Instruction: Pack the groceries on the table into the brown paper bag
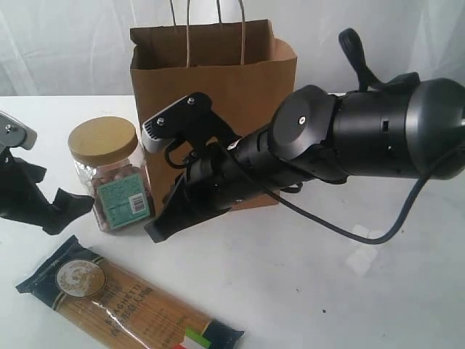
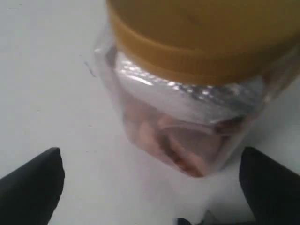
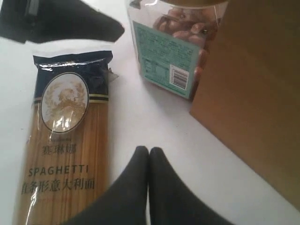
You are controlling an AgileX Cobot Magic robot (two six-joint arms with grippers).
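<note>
Two groceries lay within reach of your arms on the smooth white table (image 1: 327, 291). Your left gripper (image 2: 150, 201) was released, its matte black fingers (image 2: 33, 187) spread wide. The jar (image 2: 187, 117) sat just ahead of the gap between them, touched by neither. It was clear, glossy plastic with rounded corners under a round tan lid (image 2: 197, 42). Brownish nuts showed through its wall, and it carried a teal label (image 1: 123, 201) on one face.

Your right gripper (image 3: 149, 157) was clenched, its two tapered black fingers pressed together with nothing between them and the tip well above the table. Just ahead of that tip and off to one side lay the packet (image 3: 65, 140). It was long and flat, in shiny film, with a dark blue end bearing a pale oval medallion and straw-coloured strands behind a clear window.

Close on the other side of that gripper stood the bag (image 1: 211, 65), upright and open-topped, made of stiff creased brown paper with twisted loop handles (image 1: 216, 29). The jar stood just beside it.
</note>
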